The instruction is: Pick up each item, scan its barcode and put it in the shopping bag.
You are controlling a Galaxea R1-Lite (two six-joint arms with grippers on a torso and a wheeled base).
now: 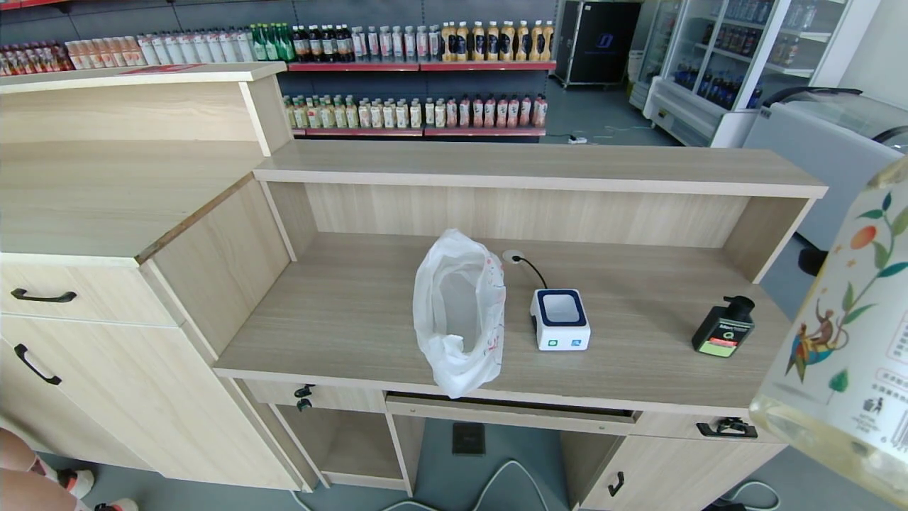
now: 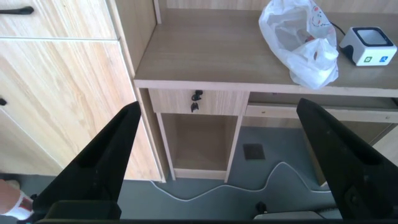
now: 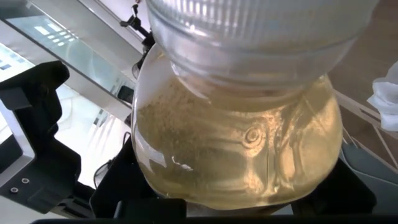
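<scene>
A large clear bottle (image 1: 844, 341) of pale yellow drink, with a plant-and-fruit label, hangs in the air to the right of the counter, close to the head camera. My right gripper (image 3: 186, 199) is shut on this bottle (image 3: 236, 143), dark fingers (image 3: 37, 130) near its top. The white shopping bag (image 1: 461, 319) stands open on the counter's middle, and the white barcode scanner (image 1: 560, 319) sits just right of it. My left gripper (image 2: 217, 109) is open and holds nothing, raised in front of the counter, with the bag (image 2: 298, 40) and scanner (image 2: 368, 45) beyond it.
A small black bottle-like item (image 1: 723, 330) stands on the wooden counter (image 1: 340, 319) at the right. A raised ledge (image 1: 539, 170) runs along the back and a taller cabinet (image 1: 106, 213) closes the left. Drawers with keys (image 2: 196, 99) sit under the front edge.
</scene>
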